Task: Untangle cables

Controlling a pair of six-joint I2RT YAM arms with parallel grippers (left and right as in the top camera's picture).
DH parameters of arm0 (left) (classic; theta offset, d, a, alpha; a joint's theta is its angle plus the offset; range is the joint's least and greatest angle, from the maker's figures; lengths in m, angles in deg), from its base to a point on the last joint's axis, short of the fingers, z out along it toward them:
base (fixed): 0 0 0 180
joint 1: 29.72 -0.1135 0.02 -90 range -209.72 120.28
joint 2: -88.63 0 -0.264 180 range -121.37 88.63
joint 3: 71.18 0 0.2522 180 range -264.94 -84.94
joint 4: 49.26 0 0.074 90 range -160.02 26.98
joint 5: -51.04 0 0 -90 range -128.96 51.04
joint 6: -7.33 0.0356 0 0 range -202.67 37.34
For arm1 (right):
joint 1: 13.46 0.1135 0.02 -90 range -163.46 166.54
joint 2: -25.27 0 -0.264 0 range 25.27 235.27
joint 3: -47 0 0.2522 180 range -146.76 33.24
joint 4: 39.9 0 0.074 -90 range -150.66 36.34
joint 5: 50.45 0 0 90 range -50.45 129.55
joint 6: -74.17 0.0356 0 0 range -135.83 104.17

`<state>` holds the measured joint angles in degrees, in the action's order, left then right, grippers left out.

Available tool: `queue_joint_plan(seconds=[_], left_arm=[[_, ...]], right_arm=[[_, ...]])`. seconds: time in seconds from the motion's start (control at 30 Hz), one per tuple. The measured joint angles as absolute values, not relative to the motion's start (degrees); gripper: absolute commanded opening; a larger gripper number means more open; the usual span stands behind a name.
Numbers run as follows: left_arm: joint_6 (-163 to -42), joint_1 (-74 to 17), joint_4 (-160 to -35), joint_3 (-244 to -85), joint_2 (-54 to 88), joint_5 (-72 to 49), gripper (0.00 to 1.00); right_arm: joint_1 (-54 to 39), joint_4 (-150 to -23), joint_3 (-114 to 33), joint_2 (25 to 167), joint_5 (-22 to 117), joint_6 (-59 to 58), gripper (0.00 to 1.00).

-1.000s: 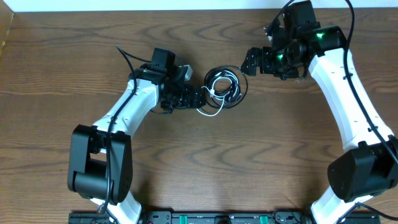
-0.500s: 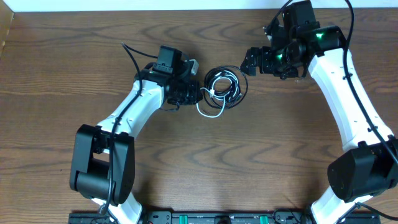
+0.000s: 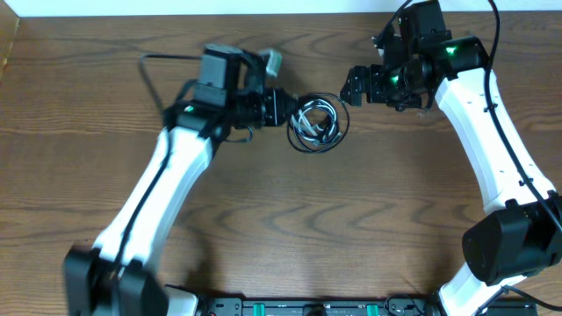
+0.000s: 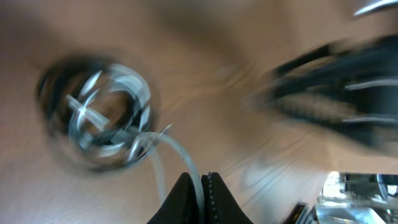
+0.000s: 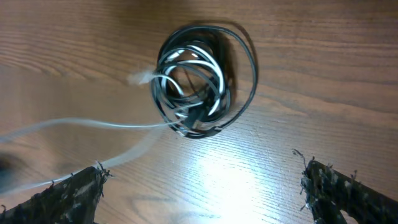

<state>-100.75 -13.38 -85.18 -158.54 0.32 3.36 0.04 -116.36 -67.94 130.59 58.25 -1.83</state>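
Cables (image 3: pixel 318 123) sit coiled upper middle. We see left tool (image 3: pixel 285 107) pinching the white cable (image 4: pixel 177 149), right tool (image 3: pixel 354 86) spread.

One desk (image 3: pixel 290 219) carries one coil of cables (image 3: pixel 318 123): one white cable (image 5: pixel 112 124), plus black cables (image 5: pixel 219 50) too tangled to count. Two hands: left hand (image 3: pixel 283 107), right hand (image 3: pixel 351 87).

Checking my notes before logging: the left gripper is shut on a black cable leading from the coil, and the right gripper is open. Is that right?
Not quite: it is white, not black. The left wrist view shows the left gripper shut on the white cable leading from the coil; the right gripper is open.
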Motion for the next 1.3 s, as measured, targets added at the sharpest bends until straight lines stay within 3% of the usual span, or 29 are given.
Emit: queue_joint_plan(seconds=[0.27,1.13,1.23,1.3], left_arm=[[-103.7,-13.4,-78.9,-159.6,10.4,4.5,0.07],[-120.7,-12.9,-51.4,-159.5,7.1,-1.1,0.08],[-123.5,-12.0,-47.2,-159.5,5.0,-1.6,0.07],[-125.0,-11.5,-45.3,-159.5,4.5,-1.8,0.08]], right_arm=[[1.6,-116.4,-67.9,130.6,58.0,-1.8,0.99],[3.0,-115.8,-67.9,130.6,59.2,-1.9,0.99],[3.5,-114.5,-67.9,130.6,59.0,-1.8,0.98],[3.7,-113.8,-67.9,130.7,58.2,-1.2,0.92]])
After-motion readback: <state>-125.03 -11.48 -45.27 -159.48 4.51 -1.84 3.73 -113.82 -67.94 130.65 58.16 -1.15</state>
